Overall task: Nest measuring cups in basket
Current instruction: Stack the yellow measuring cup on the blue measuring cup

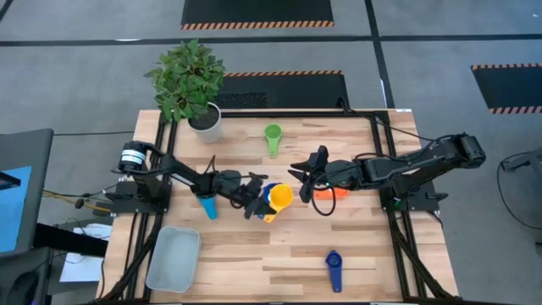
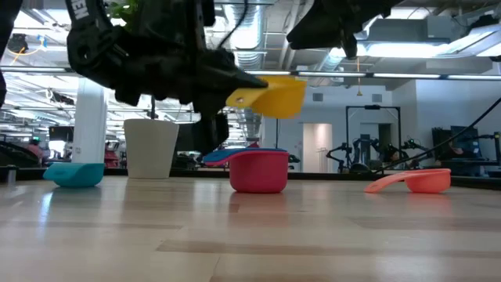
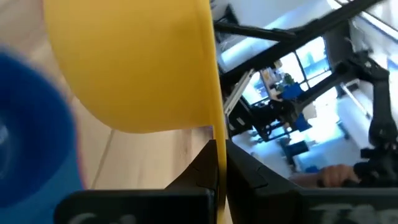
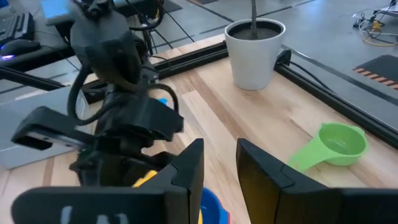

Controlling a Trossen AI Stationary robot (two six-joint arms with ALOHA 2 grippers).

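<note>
Six small plastic measuring cups visible overhead: left gripper (image 1: 257,202) clamps the yellow cup (image 1: 280,196); right gripper (image 1: 302,168) parted, empty. Low view alone shows a red cup (image 2: 258,171).

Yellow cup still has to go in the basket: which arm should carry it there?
Left, probably. The left gripper is already shut on the yellow cup, lifted above the table, and the basket sits on the left arm's side. The right gripper is open, empty and farther from it.
</note>
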